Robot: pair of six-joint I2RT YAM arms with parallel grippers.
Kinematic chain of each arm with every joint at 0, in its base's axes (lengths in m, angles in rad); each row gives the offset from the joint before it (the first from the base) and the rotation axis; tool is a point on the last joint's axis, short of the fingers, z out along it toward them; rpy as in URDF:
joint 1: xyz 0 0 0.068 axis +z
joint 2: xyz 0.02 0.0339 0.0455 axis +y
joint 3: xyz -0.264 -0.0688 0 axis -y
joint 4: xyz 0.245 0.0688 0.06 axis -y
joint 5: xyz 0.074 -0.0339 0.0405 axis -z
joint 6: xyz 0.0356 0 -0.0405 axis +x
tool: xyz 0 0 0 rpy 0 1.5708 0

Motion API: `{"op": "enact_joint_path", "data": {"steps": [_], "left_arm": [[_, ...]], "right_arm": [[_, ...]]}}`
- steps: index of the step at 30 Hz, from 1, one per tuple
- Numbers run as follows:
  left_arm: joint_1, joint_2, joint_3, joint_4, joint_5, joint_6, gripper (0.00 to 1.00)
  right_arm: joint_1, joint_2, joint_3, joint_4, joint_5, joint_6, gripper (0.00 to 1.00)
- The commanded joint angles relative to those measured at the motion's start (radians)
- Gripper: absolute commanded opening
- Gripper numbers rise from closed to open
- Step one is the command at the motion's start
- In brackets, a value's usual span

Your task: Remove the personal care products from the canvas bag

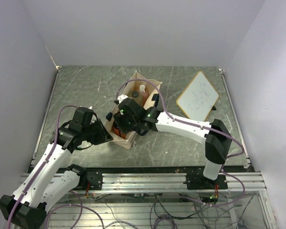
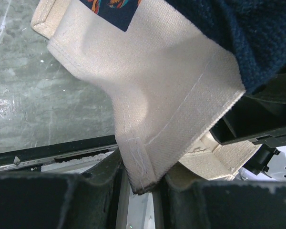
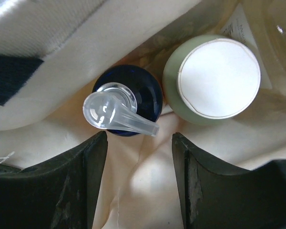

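Observation:
The beige canvas bag [image 1: 151, 88] stands open in the middle of the table. My left gripper [image 1: 106, 136] is shut on its near left corner; in the left wrist view the canvas hem [image 2: 148, 95] is pinched between my fingers [image 2: 143, 187]. My right gripper [image 1: 122, 122] reaches down into the bag and is open [image 3: 139, 143] and empty. Just ahead of its fingertips stand a dark-capped bottle with a clear pump head [image 3: 128, 102] and a pale wide-lidded jar [image 3: 212, 78]. A white-capped bottle [image 1: 141, 88] and a dark cap [image 1: 135, 95] show at the bag's far end.
A wood-framed whiteboard [image 1: 198, 95] lies at the right rear. The bag's navy strap [image 2: 257, 43] hangs close over my left wrist camera. The table's metal rail [image 1: 148, 179] runs along the near edge.

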Motion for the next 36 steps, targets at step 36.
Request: {"op": "enact_joint_path", "data": {"steps": [36], "left_arm": [[0.003,0.008,0.025,-0.158,0.057,0.064,0.3]], "right_arm": [[0.097,0.066,-0.096,0.393,0.27,-0.149,0.49]]}}
